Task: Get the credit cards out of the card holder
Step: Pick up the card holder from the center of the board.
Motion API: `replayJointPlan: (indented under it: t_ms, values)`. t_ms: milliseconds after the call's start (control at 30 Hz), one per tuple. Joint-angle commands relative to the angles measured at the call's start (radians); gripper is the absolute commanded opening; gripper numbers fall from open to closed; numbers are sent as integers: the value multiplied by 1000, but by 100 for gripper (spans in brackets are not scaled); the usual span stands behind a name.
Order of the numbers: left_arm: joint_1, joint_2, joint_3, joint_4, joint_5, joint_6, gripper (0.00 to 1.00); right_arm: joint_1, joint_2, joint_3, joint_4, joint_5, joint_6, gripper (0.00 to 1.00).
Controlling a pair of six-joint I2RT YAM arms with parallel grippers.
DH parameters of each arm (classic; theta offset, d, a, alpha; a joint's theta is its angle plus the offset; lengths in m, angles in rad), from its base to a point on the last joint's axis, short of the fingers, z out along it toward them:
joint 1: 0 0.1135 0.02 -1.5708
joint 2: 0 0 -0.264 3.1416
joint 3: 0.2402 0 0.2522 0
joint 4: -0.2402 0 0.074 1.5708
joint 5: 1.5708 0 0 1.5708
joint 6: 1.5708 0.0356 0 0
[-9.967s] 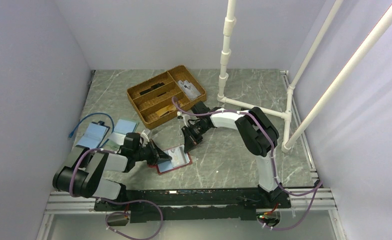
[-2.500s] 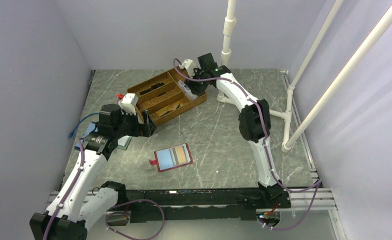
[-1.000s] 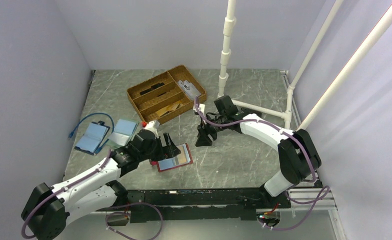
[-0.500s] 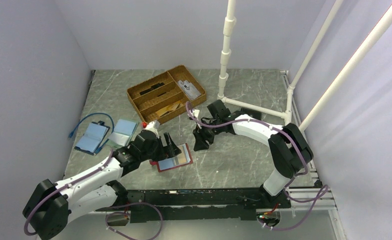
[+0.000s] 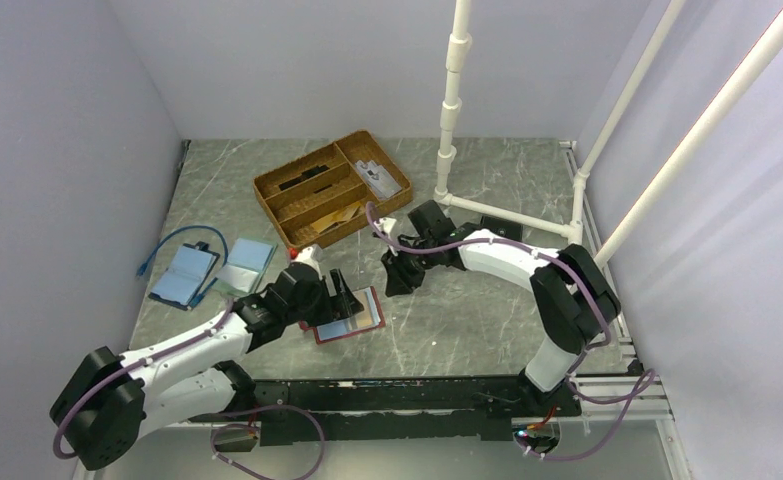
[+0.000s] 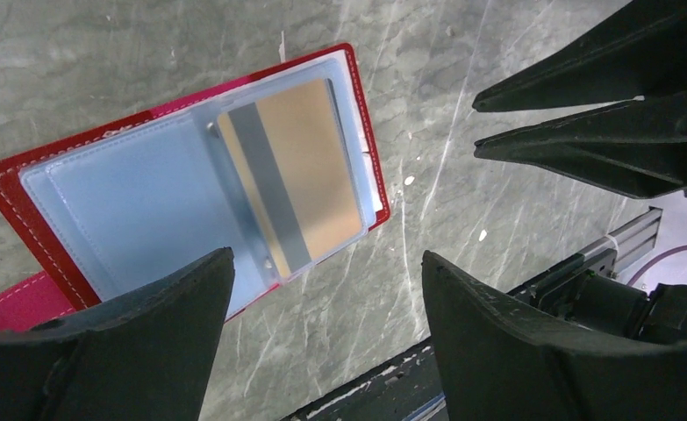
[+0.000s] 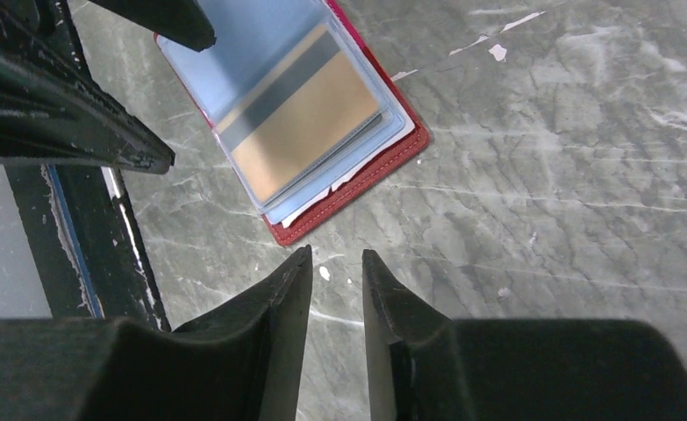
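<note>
The red card holder (image 5: 323, 335) lies open and flat on the marble table. Its clear pockets show a gold-tan credit card (image 6: 297, 175) with a grey stripe. My left gripper (image 6: 326, 257) hovers over the holder's near edge, open wide and empty; from above it is at the holder's left side (image 5: 339, 290). My right gripper (image 7: 335, 253) points down just off the holder's red corner (image 7: 357, 189), its jaws a narrow gap apart with nothing between them. From above, the right gripper (image 5: 395, 284) is right of the holder.
A wicker tray (image 5: 297, 222) with several compartments stands behind the holder and holds cards. A light-blue booklet case (image 5: 182, 275) and a blue cable (image 5: 172, 240) lie at the left. A white pipe frame (image 5: 450, 110) stands at the back right. A black rail (image 5: 387, 395) runs along the front edge.
My right gripper's jaws have narrowed and it has shifted slightly left toward the holder. My left gripper has edged a little closer over the holder. The holder has not moved.
</note>
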Motion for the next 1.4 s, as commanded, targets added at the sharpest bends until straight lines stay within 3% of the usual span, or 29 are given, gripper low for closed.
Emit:
replayJointPlan:
  t_ms: [0, 100, 267, 367, 567, 1033, 1367]
  values:
    - [-28, 25, 34, -8, -70, -27, 82, 33, 17, 39, 52, 27, 72, 27]
    - [-42, 47, 53, -47, -116, -41, 80, 54, 39, 40, 86, 22, 153, 22]
    - [-45, 93, 48, -16, -112, -50, 64, 72, 101, 41, 150, 24, 299, 13]
    - [-47, 118, 50, 10, -101, -43, 60, 85, 121, 44, 162, 51, 337, 9]
    - [-49, 151, 60, 19, -109, -32, 60, 99, 133, 48, 164, 105, 357, 1]
    - [-48, 207, 69, -25, -151, -41, 48, 128, 138, 83, 124, 112, 323, 0]
    - [-48, 197, 36, -19, -162, -66, 45, 161, 173, 92, 102, 235, 334, 0]
